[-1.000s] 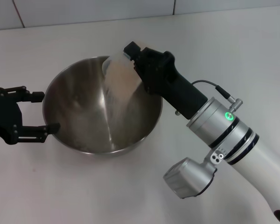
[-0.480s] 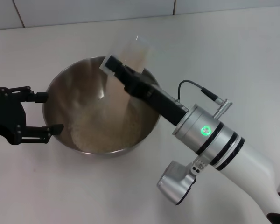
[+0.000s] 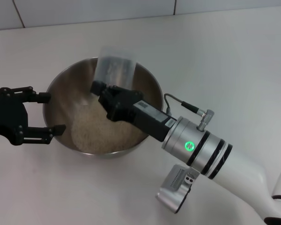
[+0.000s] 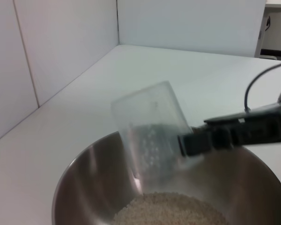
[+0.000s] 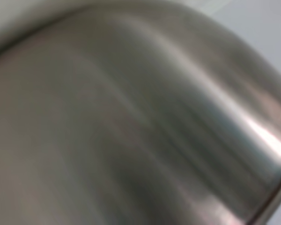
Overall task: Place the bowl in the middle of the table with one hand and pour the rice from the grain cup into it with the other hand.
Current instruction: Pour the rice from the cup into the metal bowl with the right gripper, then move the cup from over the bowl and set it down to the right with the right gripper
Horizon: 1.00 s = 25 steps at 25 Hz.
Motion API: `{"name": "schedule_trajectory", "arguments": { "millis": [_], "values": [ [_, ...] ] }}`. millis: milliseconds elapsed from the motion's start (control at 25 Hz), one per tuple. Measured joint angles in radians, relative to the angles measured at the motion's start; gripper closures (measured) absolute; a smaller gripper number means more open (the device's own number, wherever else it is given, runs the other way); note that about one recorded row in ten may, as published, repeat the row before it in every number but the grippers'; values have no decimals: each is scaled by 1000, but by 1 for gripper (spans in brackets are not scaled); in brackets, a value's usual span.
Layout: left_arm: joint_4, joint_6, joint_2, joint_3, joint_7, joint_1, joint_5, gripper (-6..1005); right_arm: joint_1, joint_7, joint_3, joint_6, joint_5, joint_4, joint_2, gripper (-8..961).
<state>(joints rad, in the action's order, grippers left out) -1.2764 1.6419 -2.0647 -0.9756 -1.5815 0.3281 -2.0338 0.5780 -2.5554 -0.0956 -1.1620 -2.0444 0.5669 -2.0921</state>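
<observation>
Now the right gripper [image 3: 103,93] clamps the upturned grain cup [image 3: 114,69] over the bowl [image 3: 150,82].
Rice [image 3: 100,131] heaps inside, mid-table [image 3: 225,56]; the left gripper [image 3: 49,112] gapes empty beside the bowl's left rim. The left wrist view shows grains clinging inside the cup.

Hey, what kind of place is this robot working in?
Probably a kitchen-style test counter: a plain white table against a tiled wall, with a steel bowl of rice.
</observation>
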Motion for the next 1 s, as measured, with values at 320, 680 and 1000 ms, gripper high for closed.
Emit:
{"name": "schedule_trajectory", "arguments": {
  "millis": [320,680,1000],
  "values": [
    [0,1,0,0,0,0,0,147,-129,501,-208,2,25,262,1,952],
    [0,1,0,0,0,4,0,147,-274,1448,-411,-45,12,371,15,951],
    [1,-2,0,0,1,4,0,147,-259,2278,-602,-47,-40,41,14,951]
  ]
}}
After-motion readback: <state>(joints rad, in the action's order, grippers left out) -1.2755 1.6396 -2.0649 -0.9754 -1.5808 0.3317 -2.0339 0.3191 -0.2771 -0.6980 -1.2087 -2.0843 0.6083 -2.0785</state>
